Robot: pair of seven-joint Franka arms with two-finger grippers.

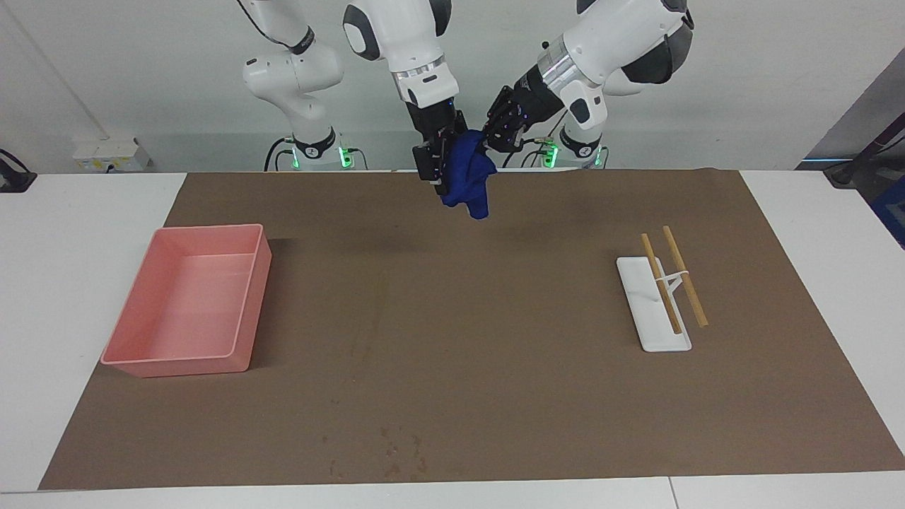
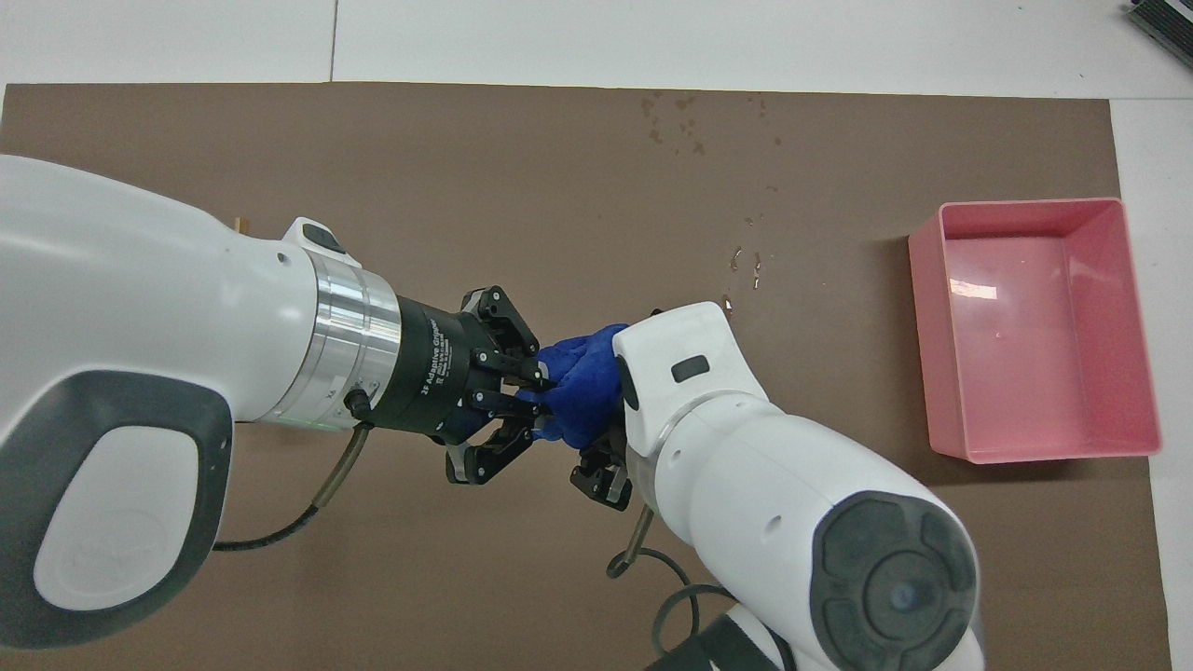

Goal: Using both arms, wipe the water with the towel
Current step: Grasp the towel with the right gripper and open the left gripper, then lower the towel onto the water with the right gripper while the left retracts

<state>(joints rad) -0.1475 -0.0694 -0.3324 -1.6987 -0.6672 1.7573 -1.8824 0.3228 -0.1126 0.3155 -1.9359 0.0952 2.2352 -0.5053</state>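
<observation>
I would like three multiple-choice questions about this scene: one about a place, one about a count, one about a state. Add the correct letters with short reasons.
1. Where is the blue towel?
A. in the pink tray
B. in the air, over the middle of the mat
C. on the white holder

2. How many wooden sticks lie on the white holder?
A. one
B. two
C. four

3. What is the state of the left gripper?
A. shut on the towel
B. open above the tray
C. resting on the mat

Answers:
1. B: the towel hangs between the two grippers, clear of the brown mat; the pink tray holds nothing blue.
2. B: two parallel sticks cross the holder.
3. A: its fingertips pinch the towel, while the right gripper stands open beside it.
</observation>
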